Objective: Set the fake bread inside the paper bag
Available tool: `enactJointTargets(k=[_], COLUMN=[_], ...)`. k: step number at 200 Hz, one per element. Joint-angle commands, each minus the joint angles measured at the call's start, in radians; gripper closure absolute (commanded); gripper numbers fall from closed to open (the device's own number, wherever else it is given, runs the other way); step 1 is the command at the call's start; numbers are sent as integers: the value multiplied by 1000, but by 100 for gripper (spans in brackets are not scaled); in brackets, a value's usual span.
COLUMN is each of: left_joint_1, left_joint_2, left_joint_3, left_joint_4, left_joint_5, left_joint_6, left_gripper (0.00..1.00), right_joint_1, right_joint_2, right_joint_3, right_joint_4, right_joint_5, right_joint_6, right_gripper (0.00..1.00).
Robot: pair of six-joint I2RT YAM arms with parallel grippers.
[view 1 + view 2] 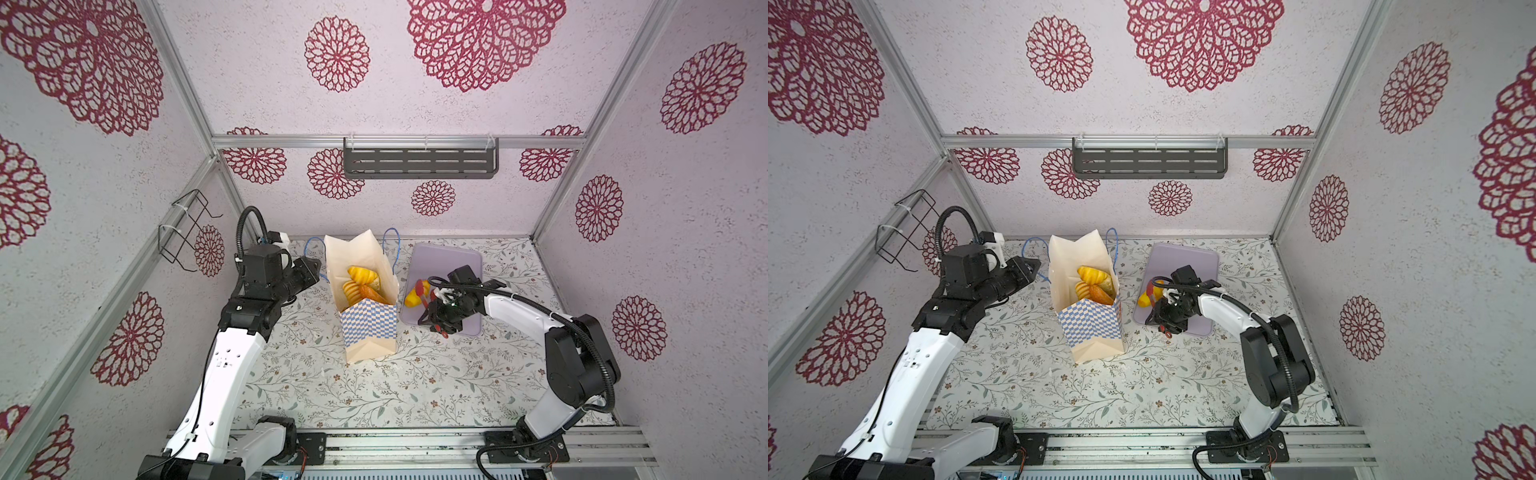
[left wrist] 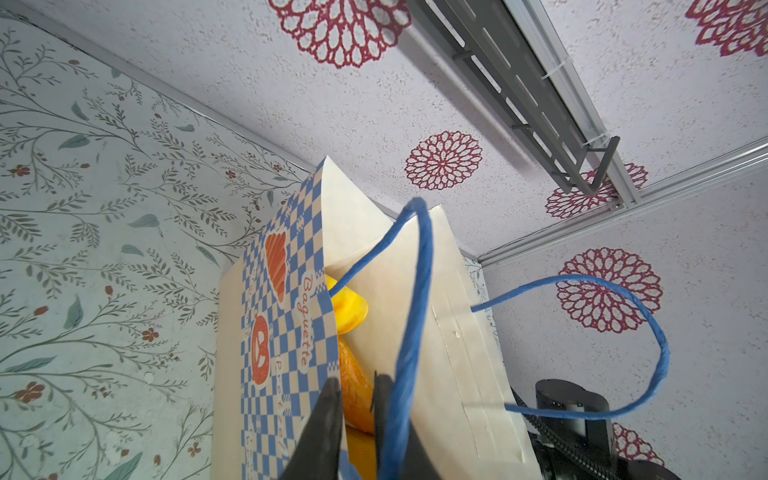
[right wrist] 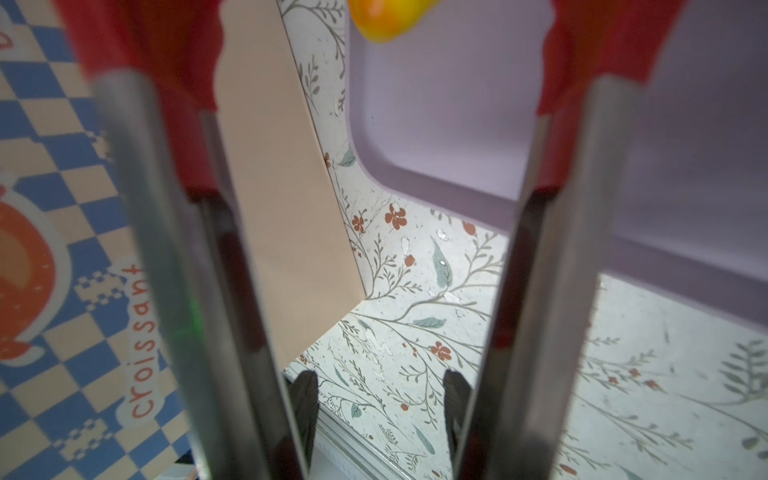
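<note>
The paper bag point(image 1: 368, 328) point(image 1: 1090, 328) stands upright mid-table, mouth open, with several fake bread pieces point(image 1: 363, 284) point(image 1: 1094, 282) inside. My left gripper point(image 1: 318, 268) point(image 2: 357, 399) is shut on the bag's left rim point(image 2: 282, 316), beside a blue cord handle point(image 2: 415, 291). One yellow-orange fake bread piece point(image 1: 412, 300) point(image 3: 386, 20) lies on the lilac tray point(image 1: 449, 257) point(image 3: 457, 124). My right gripper point(image 1: 436, 307) point(image 3: 380, 395) is open over the tray's near left corner. It carries metal tongs whose red tips point(image 3: 166, 83) stand apart, empty, just short of that piece.
The bag's side wall point(image 3: 270, 187) stands close to the left tong arm. A black wire rack point(image 1: 187, 232) hangs on the left wall and a grey slotted shelf point(image 1: 419, 162) on the back wall. An aluminium rail point(image 1: 415, 444) runs along the table's front edge.
</note>
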Motion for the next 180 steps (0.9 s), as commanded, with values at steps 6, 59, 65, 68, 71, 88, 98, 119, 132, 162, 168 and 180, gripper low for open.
enactJointTargets(k=[6,59,65,68,71,88,98,119,132,162,168,180], left_joint_1=[14,16,16,16,16,16,16,16,16,18,18,17], left_joint_2=[-21,-13,-13,-12,-13,-14,-15,-21,-26,-26,-27,-26], left_joint_3=[-15,-20,-20,-20,-20,-21,-23,-25,-27,-29,-29,-27], left_joint_4=[29,44,44,43,43,44,43,40,38,36,36,35], left_joint_5=[5,17,16,16,17,16,14,11,9,7,7,8], left_joint_6=[-1,-7,-8,-8,-7,-7,-9,-11,-9,-11,-12,-11], left_gripper=[81,81,81,81,81,81,81,81,81,81,81,81], right_joint_1=[-4,-4,-4,-3,-4,-4,-5,-4,-4,-4,-4,-5], right_joint_2=[26,44,46,47,50,61,75,97,108,128,131,133], right_joint_3=[44,47,47,50,52,60,73,95,106,119,121,118], right_joint_4=[-19,-42,-47,-50,-52,-57,-62,-62,-62,-56,-55,-54], right_joint_5=[-2,15,16,17,18,17,15,10,9,6,8,12], right_joint_6=[-36,-53,-55,-57,-59,-67,-73,-76,-78,-79,-80,-81], right_gripper=[49,49,49,49,49,49,49,50,51,53,55,58])
